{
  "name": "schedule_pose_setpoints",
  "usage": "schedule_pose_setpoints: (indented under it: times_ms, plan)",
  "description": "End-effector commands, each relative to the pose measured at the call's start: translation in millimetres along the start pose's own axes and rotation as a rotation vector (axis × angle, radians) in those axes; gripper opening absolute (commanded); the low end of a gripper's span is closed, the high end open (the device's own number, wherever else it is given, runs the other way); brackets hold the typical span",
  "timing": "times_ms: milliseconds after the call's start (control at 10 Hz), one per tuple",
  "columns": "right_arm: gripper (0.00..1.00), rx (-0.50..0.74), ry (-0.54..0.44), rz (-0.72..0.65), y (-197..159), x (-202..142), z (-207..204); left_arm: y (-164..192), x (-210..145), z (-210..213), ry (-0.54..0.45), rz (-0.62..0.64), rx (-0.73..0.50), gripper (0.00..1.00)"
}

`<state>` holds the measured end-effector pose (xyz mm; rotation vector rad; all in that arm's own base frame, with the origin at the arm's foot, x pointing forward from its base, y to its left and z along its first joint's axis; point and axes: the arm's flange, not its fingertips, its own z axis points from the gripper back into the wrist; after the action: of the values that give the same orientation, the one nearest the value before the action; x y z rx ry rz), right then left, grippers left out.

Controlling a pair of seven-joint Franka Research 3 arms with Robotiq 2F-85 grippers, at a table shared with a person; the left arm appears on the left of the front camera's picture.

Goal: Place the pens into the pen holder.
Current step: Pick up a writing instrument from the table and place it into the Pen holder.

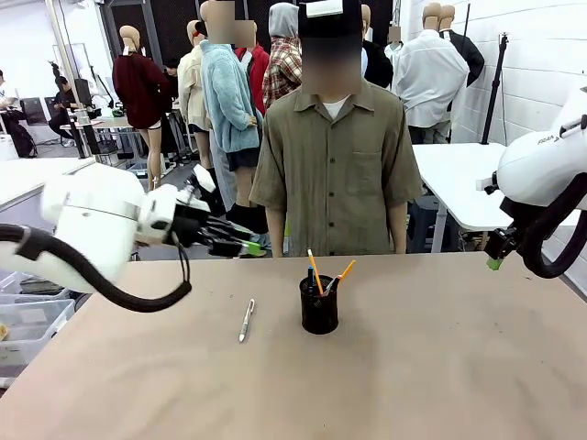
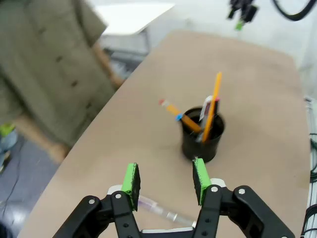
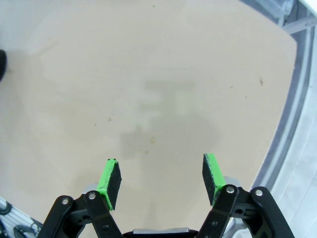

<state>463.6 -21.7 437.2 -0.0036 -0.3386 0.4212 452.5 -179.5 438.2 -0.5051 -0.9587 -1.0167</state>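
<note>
While both arms' jaws gape empty, orange pens [image 1: 315,269] occupy the black pen holder [image 1: 318,316].

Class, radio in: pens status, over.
Left gripper, right gripper open, empty. Silver-white stick pen lies on table, left of black wire-mesh pen holder. Nothing between.

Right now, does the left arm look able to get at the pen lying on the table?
Probably yes. The pen lies flat on the table, apart from the holder, on the left arm's side; its jaws hang open and empty well above the table.

Pens [image 2: 211,106] in black holder [image 2: 200,146], silver pen [image 1: 246,321] nearby
</note>
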Motion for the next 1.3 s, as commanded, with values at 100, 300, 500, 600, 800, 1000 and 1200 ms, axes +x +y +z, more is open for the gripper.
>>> schedule_pose_setpoints:
  times_ms: [100, 300, 500, 600, 800, 1000, 1200]
  plan:
    - [0.82, -0.03, 0.002, 0.007, 0.7, -0.2, -2.0, 6.3, 27.5, 32.5, 0.35, 0.214, 0.079, 0.58]
    - [0.82, -0.03, 0.002, 0.007, 0.7, -0.2, -2.0, 17.6, 27.9, 28.6, 0.57, 0.356, 0.162, 0.58]
    - [0.82, -0.03, 0.002, 0.007, 0.7, -0.2, -2.0, 24.5, 31.7, 8.2, 0.569, 0.407, 0.187, 0.58]
    - [0.82, -0.03, 0.002, 0.007, 0.7, -0.2, -2.0, 32.5, 29.5, -7.8, 0.585, 0.466, 0.208, 0.58]
    - [0.82, -0.03, 0.002, 0.007, 0.7, -0.2, -2.0, 38.9, 28.0, -36.8, 0.662, 0.5, 0.226, 0.58]
    - [0.82, -0.03, 0.002, 0.007, 0.7, -0.2, -2.0, 32.9, 27.9, -72.2, 0.703, 0.497, 0.232, 0.58]
    - [0.82, -0.03, 0.002, 0.007, 0.7, -0.2, -2.0, 20.2, 19.2, -109.2, 0.72, 0.485, 0.246, 0.58]
